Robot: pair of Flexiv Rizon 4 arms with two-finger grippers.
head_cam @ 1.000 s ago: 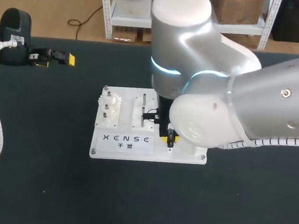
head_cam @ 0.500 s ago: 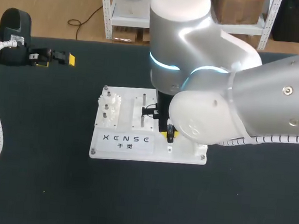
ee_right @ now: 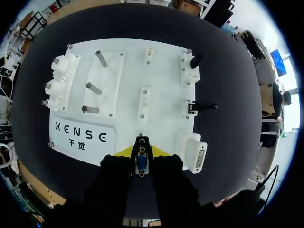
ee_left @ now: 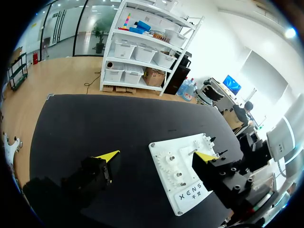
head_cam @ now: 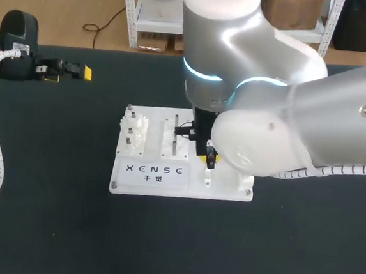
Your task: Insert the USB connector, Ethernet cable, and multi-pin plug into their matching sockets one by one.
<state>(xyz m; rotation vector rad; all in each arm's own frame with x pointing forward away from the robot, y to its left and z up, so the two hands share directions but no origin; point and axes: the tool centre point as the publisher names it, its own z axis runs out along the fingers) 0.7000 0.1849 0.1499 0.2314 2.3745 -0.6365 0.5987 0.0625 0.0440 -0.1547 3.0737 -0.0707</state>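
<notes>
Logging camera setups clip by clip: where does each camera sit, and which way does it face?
Head view: fixed above and behind, looking down; right arm over the white board.
Left wrist view: left wrist, facing across the table to the board; open left tool shows.
Right wrist view: right wrist, facing down on the board; right tool grips the multi-pin plug.
Shared: all three show the board.

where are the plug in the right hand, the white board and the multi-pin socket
plug (ee_right: 141,161): right wrist view, on its blue face
board (ee_right: 161,80): right wrist view, on a bare middle patch
socket (ee_right: 199,159): right wrist view, on its pin face
</notes>
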